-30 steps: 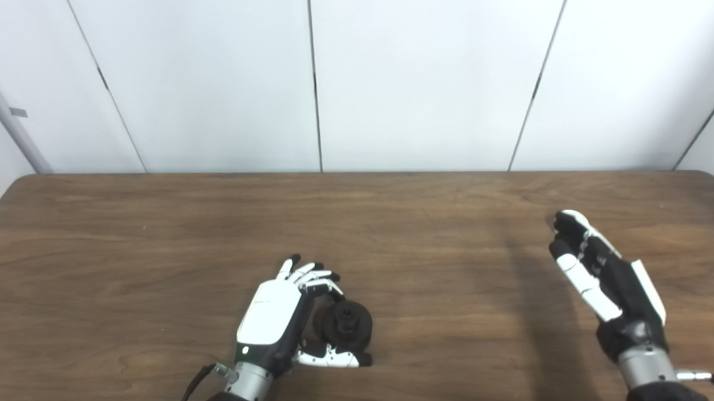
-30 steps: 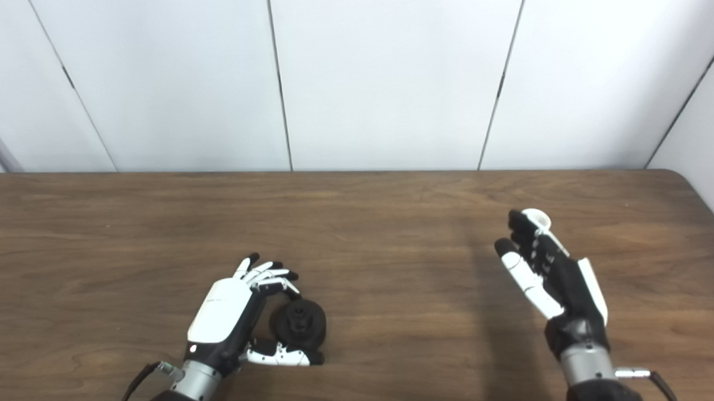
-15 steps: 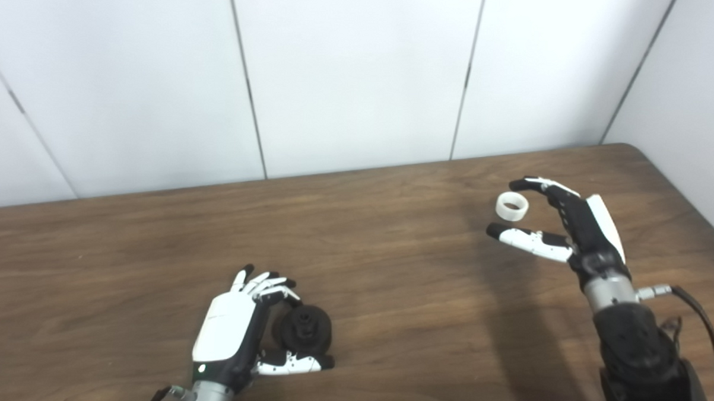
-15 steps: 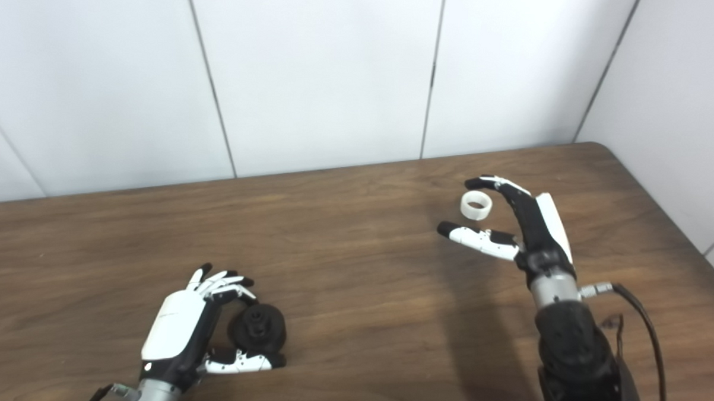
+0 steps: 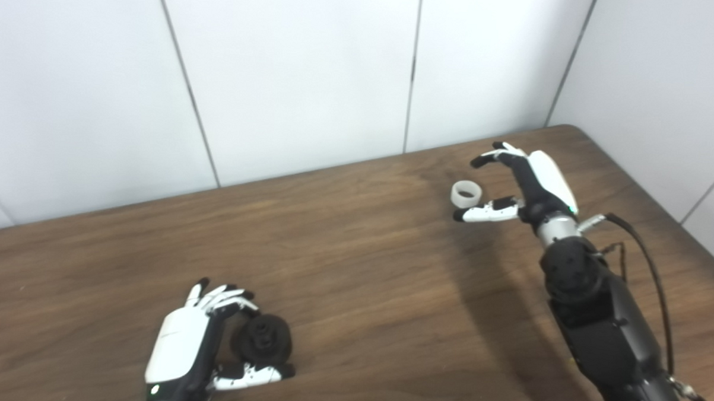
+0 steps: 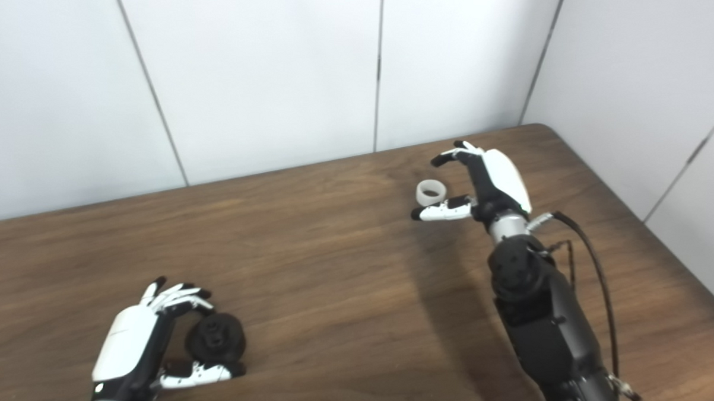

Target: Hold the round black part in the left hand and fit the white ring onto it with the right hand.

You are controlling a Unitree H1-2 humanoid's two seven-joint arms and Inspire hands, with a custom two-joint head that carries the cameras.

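Near the front edge of the brown table (image 5: 360,272), the left hand (image 5: 188,343) curls around the round black part (image 5: 263,338). Its fingers (image 5: 226,294) bend over the top of the part and its thumb lies under it. The part looks like it touches the hand, but it is hard to tell if the hand grips it tight or if it just rests on the table. Far away, near the back corner, the right hand (image 5: 524,182) has its fingers spread apart. The white ring (image 5: 466,193) sits on the table between the fingers and the thumb.
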